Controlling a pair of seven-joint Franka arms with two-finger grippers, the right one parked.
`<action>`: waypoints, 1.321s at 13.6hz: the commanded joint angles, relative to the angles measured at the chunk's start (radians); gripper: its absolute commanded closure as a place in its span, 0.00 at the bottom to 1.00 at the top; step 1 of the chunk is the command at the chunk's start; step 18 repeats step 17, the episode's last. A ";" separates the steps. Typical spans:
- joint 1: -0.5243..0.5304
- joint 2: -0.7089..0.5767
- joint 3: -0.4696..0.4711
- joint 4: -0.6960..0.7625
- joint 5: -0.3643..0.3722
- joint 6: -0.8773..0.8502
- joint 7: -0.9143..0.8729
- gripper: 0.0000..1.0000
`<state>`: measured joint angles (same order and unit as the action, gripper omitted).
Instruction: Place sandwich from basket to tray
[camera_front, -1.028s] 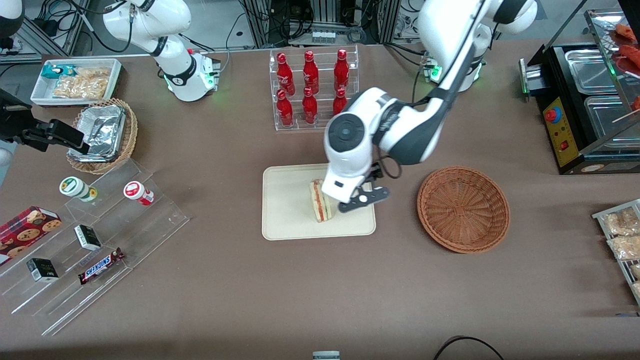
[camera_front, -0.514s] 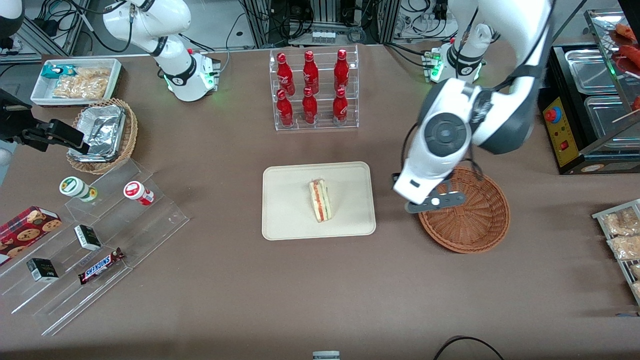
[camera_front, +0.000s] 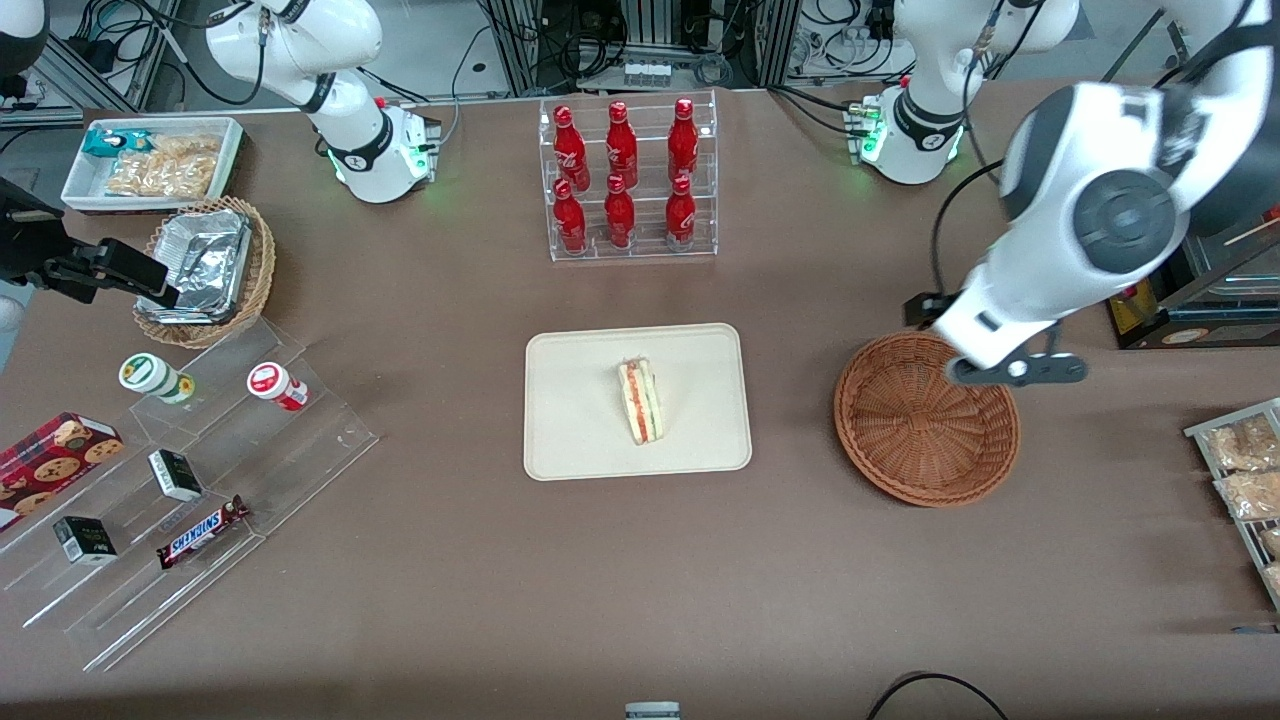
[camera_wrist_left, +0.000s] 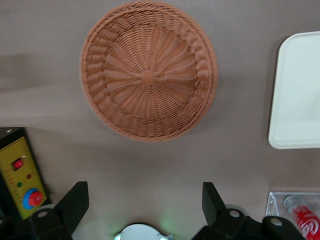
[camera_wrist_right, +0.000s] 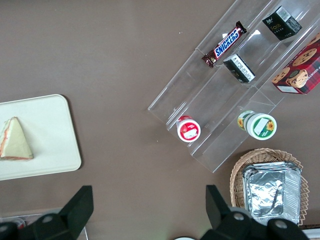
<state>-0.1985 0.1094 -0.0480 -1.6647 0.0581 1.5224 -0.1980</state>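
The sandwich (camera_front: 640, 402) lies on its side near the middle of the cream tray (camera_front: 580, 410), its red and green stripe showing; nothing touches it. The parked arm's wrist view also shows the sandwich (camera_wrist_right: 15, 139) on the tray (camera_wrist_right: 50, 130). The reddish-brown basket (camera_front: 925, 420) stands empty beside the tray, toward the working arm's end. My gripper (camera_front: 1005, 368) hangs high over the basket's rim, on the edge farther from the front camera. In the left wrist view my gripper (camera_wrist_left: 144, 197) is open with nothing between its fingers, and the basket (camera_wrist_left: 148, 75) and a tray corner (camera_wrist_left: 300, 90) lie below.
A clear rack of red bottles (camera_front: 625, 180) stands farther from the front camera than the tray. A black food warmer with a yellow panel (camera_front: 1125, 265) is close to the gripper. Snack packets (camera_front: 1240, 470) lie at the working arm's end, an acrylic step shelf (camera_front: 190, 480) at the parked arm's.
My gripper has left the sandwich on the tray, swung over the basket toward the working arm's end and risen. The sandwich has stayed still on the tray.
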 joint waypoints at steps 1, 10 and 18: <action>0.161 -0.091 -0.091 -0.037 -0.008 -0.048 0.121 0.00; 0.294 -0.204 -0.098 0.002 -0.014 -0.079 0.230 0.00; 0.294 -0.200 -0.059 -0.024 -0.073 -0.013 0.227 0.00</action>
